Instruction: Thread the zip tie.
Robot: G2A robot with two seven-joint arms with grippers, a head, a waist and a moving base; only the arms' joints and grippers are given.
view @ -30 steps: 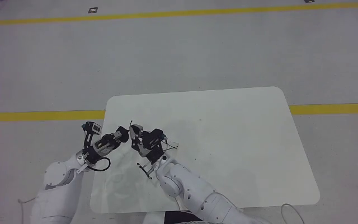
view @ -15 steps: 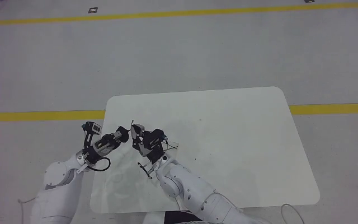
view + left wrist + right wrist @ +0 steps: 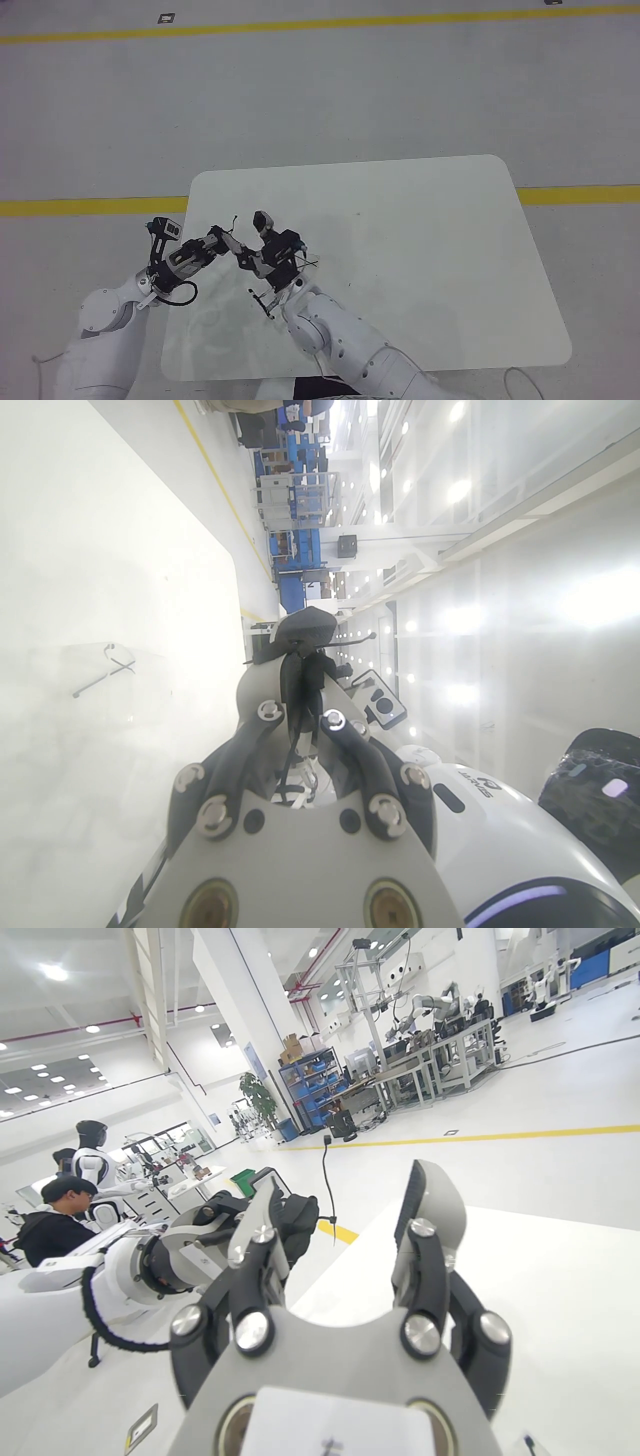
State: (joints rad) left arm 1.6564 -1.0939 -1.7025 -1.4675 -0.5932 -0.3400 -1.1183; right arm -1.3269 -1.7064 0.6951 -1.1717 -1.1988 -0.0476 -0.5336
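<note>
A thin black zip tie point(image 3: 327, 1178) stands upright, pinched low down by my left gripper point(image 3: 300, 1223), which is shut on it. In the left wrist view the tie point(image 3: 350, 642) crosses between the dark fingertips point(image 3: 305, 625) of my left gripper point(image 3: 300, 660). From above, my left gripper point(image 3: 222, 238) sits over the table's left edge with the tie point(image 3: 234, 224) poking up. My right gripper point(image 3: 252, 240) is right beside it, open. Its fingers point(image 3: 430, 1198) are spread wide, with nothing between them, and the right gripper point(image 3: 345, 1208) faces the tie.
The white table point(image 3: 420, 250) stretches to the right of both grippers. Loose black zip ties point(image 3: 259, 302) lie on it near the front left, also seen as crossed strands point(image 3: 107, 670) on the table top.
My right gripper has opened: its fingers were together next to the left gripper's tip and now stand spread apart. The left arm has kept still with the tie.
</note>
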